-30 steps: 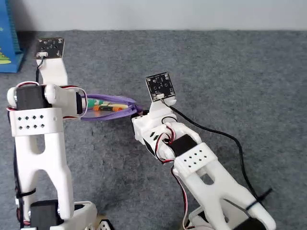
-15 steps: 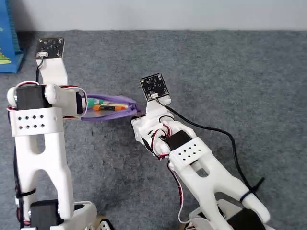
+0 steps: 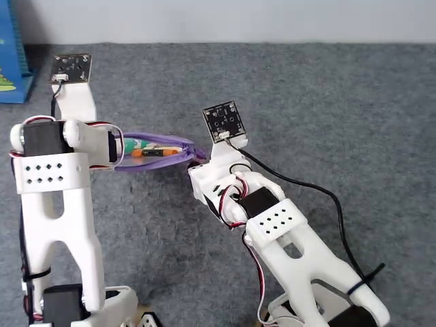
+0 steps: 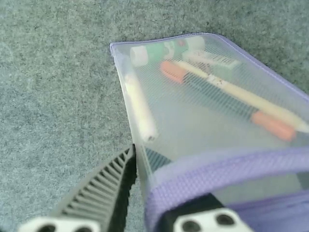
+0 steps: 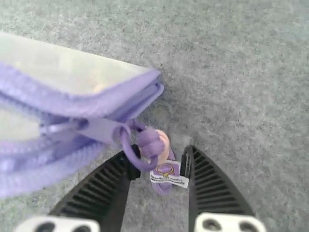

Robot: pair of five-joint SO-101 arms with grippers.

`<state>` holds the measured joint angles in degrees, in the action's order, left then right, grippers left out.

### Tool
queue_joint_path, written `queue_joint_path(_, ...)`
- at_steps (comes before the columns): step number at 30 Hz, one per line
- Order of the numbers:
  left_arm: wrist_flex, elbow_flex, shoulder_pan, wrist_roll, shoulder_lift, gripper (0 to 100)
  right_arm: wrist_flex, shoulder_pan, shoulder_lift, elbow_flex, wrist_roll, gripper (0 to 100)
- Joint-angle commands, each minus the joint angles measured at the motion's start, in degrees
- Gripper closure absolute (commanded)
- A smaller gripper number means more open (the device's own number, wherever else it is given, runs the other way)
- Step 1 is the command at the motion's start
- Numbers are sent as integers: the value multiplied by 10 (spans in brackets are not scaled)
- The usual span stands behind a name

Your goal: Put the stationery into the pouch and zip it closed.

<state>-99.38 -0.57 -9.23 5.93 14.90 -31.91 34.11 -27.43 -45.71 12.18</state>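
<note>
High view: the right arm (image 3: 231,184) sits a touch farther from the left arm (image 3: 61,170) than half a second ago, undoing a small nudge it made toward the pouch (image 3: 157,146) just before that. The pouch's near end shifts only slightly with it, and the left arm has not moved. So the last second is a fine adjustment at the zipper, not a pull along it.

In the right wrist view the right claw (image 5: 161,152) has its jaws apart, one on each side of the zipper pull (image 5: 157,166), which hangs from the slider above the grey table (image 5: 241,72). I judge it not yet pinched. The slider (image 5: 96,129) sits at this end of the pouch, and the two purple zipper bands spread apart beyond it, so the mouth is open.

In the left wrist view the left claw (image 4: 145,159) is clamped on the pouch's other end, anchoring it. An orange-tipped pen (image 4: 231,96) and a white stick (image 4: 137,101) show through the clear wall. The stationery looks to be all inside, so only the zipping remains, and it has not begun.
</note>
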Motion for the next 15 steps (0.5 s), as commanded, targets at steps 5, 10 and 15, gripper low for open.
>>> queue_joint_path(5,-11,6,2,2,0,989,70,7,19,5,-11,870)
queue_joint_path(10,-11,6,0,2,0,989,109,2,80,7,-25,878)
queue_joint_path(15,-11,6,-1,2,0,989,105,2,53,4,-42,991)
